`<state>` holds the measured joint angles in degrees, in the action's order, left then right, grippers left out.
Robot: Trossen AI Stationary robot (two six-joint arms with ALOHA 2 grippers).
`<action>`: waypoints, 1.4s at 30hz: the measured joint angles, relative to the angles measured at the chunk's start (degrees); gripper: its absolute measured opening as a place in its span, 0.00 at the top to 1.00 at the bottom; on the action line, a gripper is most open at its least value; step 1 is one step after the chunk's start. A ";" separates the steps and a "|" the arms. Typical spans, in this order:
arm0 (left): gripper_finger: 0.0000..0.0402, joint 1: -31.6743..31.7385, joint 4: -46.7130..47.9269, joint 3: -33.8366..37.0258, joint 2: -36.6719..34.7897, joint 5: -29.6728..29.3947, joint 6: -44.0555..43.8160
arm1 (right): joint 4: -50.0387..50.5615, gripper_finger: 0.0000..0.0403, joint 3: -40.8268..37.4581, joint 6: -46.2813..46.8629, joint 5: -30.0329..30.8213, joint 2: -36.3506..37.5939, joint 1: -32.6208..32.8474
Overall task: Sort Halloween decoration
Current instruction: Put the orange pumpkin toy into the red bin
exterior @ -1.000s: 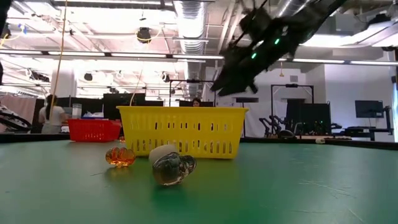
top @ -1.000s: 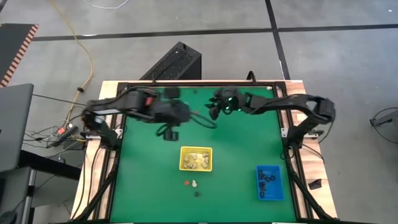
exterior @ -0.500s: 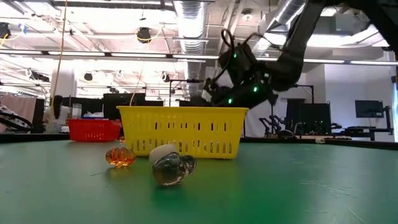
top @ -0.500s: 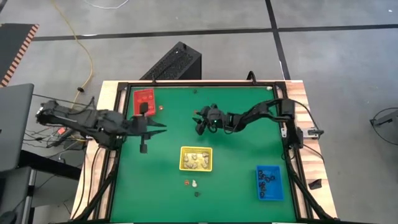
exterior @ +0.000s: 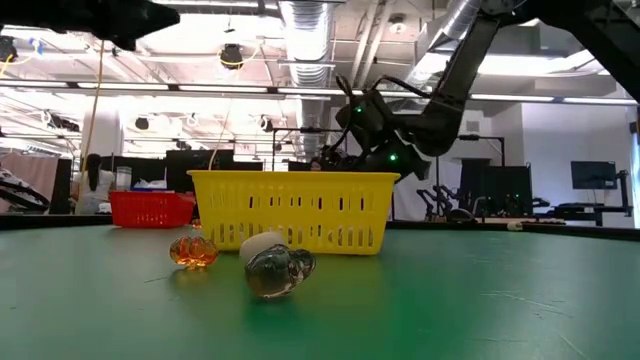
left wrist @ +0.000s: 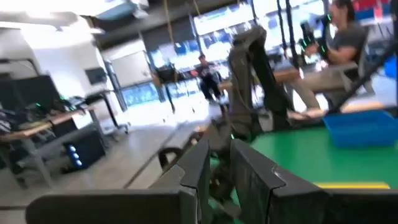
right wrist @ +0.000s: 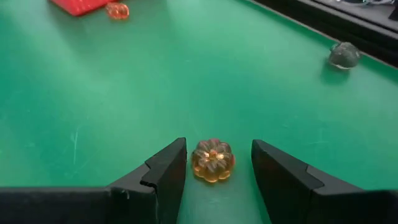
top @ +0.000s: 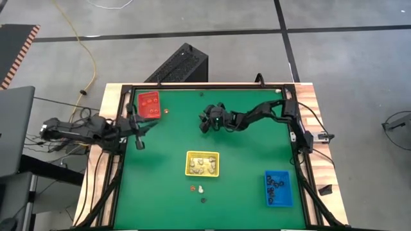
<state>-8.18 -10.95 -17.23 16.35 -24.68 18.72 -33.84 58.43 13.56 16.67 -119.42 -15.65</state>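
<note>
**Right gripper straddling an orange trinket**

The right gripper (right wrist: pixel 213 168) sits low over the green table (top: pixel 244 160), jaws parted, with a round translucent orange pumpkin trinket (right wrist: pixel 212 160) lying between the fingers (untouched by either). The left gripper (left wrist: pixel 214 171) is moving near the table's left edge, fingers nearly together, holding nothing. Three loose trinkets (top: pixel 198 190) lie before the yellow plastic tray (top: pixel 202 163).

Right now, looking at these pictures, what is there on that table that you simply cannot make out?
- Inside the yellow tray: the low view shows only its wall; from above its contents are too small to name.
- Black trinkets in the blue tray: too small in the high view to tell their shape.
- Left gripper: its view is blurred, and its fingers hide the table below.
- Orange pumpkin between the right gripper fingers: contact unclear.
</note>
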 joint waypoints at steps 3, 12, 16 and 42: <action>0.86 0.71 2.91 -0.02 -3.35 0.25 -0.39 | 1.34 0.47 1.55 -0.71 -1.89 -0.34 -0.67; 0.86 0.73 5.07 -0.01 -6.07 0.38 0.31 | 7.91 0.51 7.13 -2.77 -0.11 -5.04 -0.13; 0.86 0.73 5.30 -0.01 -6.00 0.42 0.31 | 10.10 0.61 7.26 -2.91 1.08 -4.73 0.29; 0.86 0.78 4.76 -0.01 -6.03 0.96 0.40 | 15.12 0.69 47.44 -12.59 -12.63 -16.14 6.72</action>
<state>-7.40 -6.19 -17.23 10.33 -23.71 19.11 -18.73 105.87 0.97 4.03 -135.56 -8.93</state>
